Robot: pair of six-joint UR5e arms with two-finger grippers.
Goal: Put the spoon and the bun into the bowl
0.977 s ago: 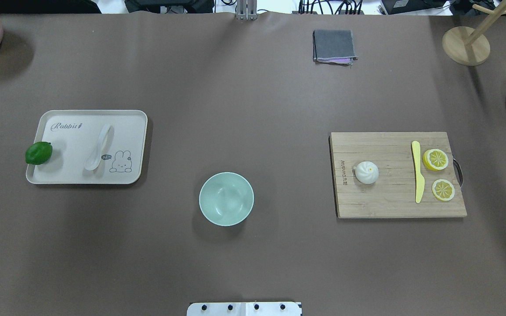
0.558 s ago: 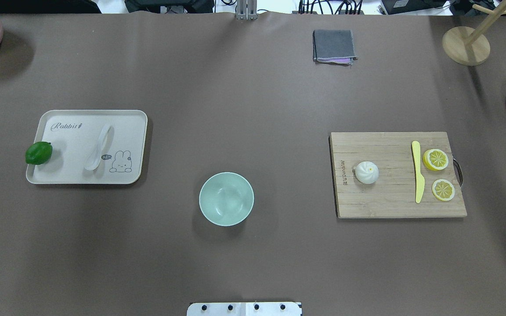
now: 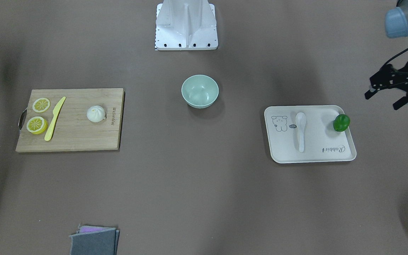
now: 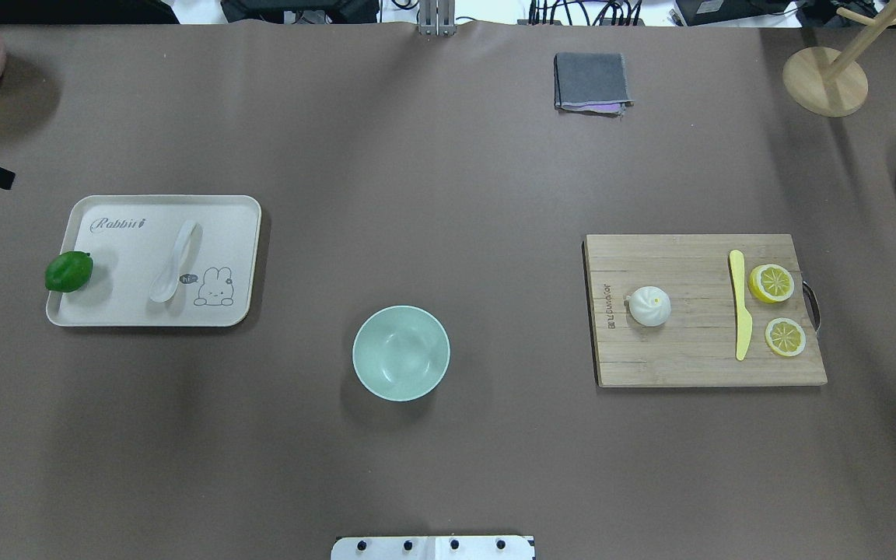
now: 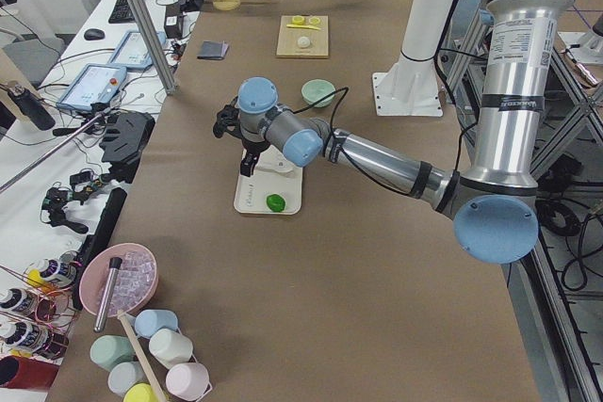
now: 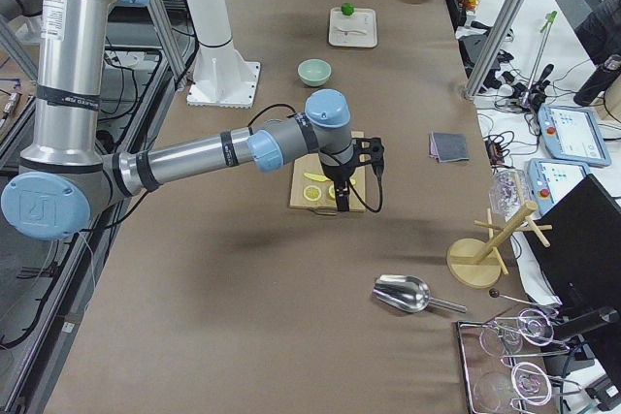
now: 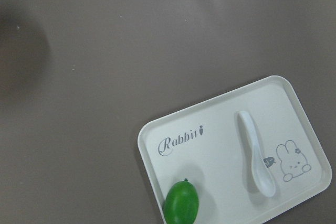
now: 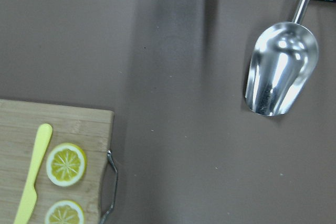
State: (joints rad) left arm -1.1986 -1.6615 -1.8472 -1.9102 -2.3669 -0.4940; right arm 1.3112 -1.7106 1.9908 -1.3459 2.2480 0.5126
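Since the earlier frame, the left gripper (image 3: 381,101) has entered the overhead view's edge, far robot-left of the bowl (image 4: 400,352), jaws spread, empty. Right gripper (image 6: 347,181) state: open. Bowl stands on the brown table covering (image 4: 448,194). Spoon (image 4: 174,260) lies on the tray (image 4: 129,307), robot-left of bowl. Bun (image 4: 649,305) sits on the cutting board (image 4: 689,365), robot-right of bowl. A cluttered bench (image 5: 94,72) flanks the table.

I look over a long table (image 4: 448,194) under a matte brown covering, lit evenly from above, with soft blurred shadows. A white bench (image 5: 28,152) runs alongside it, strewn with cables and a teach pendant (image 5: 94,88), behind slanted aluminium posts (image 5: 141,21). A dark monitor (image 6: 592,249) stands at one end.
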